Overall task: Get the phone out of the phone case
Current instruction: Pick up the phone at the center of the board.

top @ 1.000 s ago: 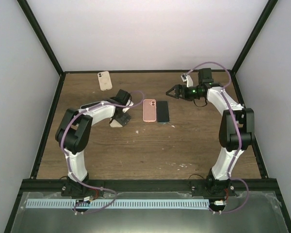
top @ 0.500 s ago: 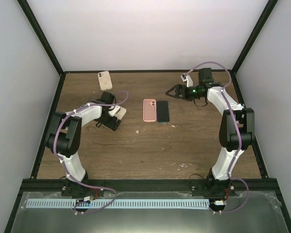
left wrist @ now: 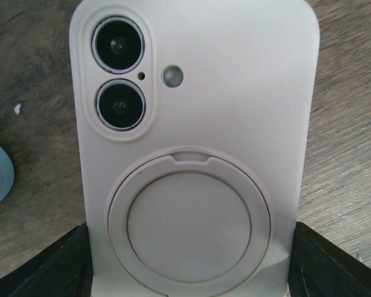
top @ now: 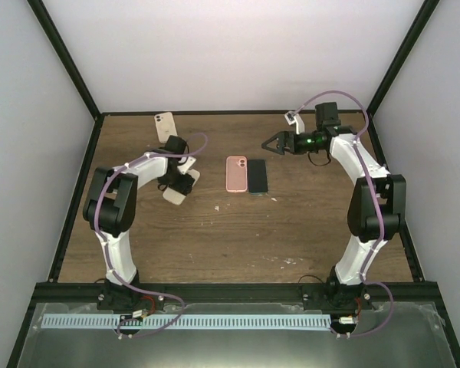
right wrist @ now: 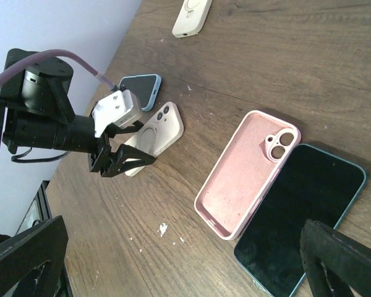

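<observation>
In the top view one phone [top: 258, 177] lies free beside its empty pink case [top: 236, 174] and the right pincer [top: 267, 145] hangs wide open and empty; in the left wrist view the beige case [left wrist: 198, 154], with a phone inside, lies between the fingers of the left pincer [left wrist: 188, 272], and I cannot tell if they grip it; the right wrist view shows the same, so this second case is left to do.

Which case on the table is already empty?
The pink case, hollow side up beside the bare dark phone; the beige case by the left gripper shows camera lenses.

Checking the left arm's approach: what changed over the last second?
The left gripper swung leftward and narrowed, fingers now flanking the middle of the beige phone; whether it grips is unclear. The right gripper, open, barely shifted. The pink case and dark phone beside it stayed put.
</observation>
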Tool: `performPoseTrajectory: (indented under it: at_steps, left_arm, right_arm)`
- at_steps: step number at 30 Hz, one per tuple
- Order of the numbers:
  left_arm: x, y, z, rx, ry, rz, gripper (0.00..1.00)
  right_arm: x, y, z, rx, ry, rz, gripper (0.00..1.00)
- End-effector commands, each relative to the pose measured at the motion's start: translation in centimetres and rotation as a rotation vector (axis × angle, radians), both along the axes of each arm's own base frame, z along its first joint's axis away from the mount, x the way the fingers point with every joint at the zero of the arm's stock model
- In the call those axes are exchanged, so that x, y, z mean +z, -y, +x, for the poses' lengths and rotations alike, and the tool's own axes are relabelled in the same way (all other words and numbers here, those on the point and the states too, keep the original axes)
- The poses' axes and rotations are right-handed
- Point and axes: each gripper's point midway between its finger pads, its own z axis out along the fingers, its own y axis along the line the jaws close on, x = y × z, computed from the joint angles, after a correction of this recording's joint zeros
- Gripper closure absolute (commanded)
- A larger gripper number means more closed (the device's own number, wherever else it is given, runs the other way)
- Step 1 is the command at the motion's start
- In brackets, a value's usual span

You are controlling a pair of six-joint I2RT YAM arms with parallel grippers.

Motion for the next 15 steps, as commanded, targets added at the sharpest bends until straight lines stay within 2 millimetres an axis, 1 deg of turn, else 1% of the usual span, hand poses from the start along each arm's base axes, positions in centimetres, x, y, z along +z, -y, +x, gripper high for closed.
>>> performPoseTrajectory:
  at_steps: [1, 4, 5, 7, 9, 12, 15]
  left_arm:
    - [-1.9, -1.2, -0.3, 0.017, -0.018, 0.076, 0.33]
    - [-0.4, -0.5, -0.2, 0.007, 0.012, 0.026, 0.44]
    - [0.3, -0.1, -0.2, 0.003, 0.022, 0.003, 0.49]
    - [1.8, 0.6, -0.2, -0.014, 0.049, -0.039, 0.55]
    - [3.7, 1.3, -0.2, -0.038, 0.095, -0.065, 0.57]
    - [6.5, 2.8, -0.9, -0.089, 0.157, -0.129, 0.59]
    - [9.7, 4.9, -1.9, -0.160, 0.228, -0.185, 0.59]
  right_arm:
    - [3.5, 0.0, -0.1, 0.032, 0.099, 0.006, 0.00]
    - [3.6, -0.1, 0.0, 0.029, 0.099, 0.005, 0.00]
    - [3.6, -0.1, 0.0, 0.031, 0.103, 0.006, 0.00]
    - [3.7, -0.3, 0.0, 0.031, 0.112, -0.001, 0.00]
    - [4.0, -0.6, -0.1, 0.037, 0.123, -0.003, 0.00]
    - [4.6, -1.3, -0.7, 0.064, 0.131, 0.019, 0.00]
    - [4.9, -2.9, -1.7, 0.117, 0.112, 0.058, 0.00]
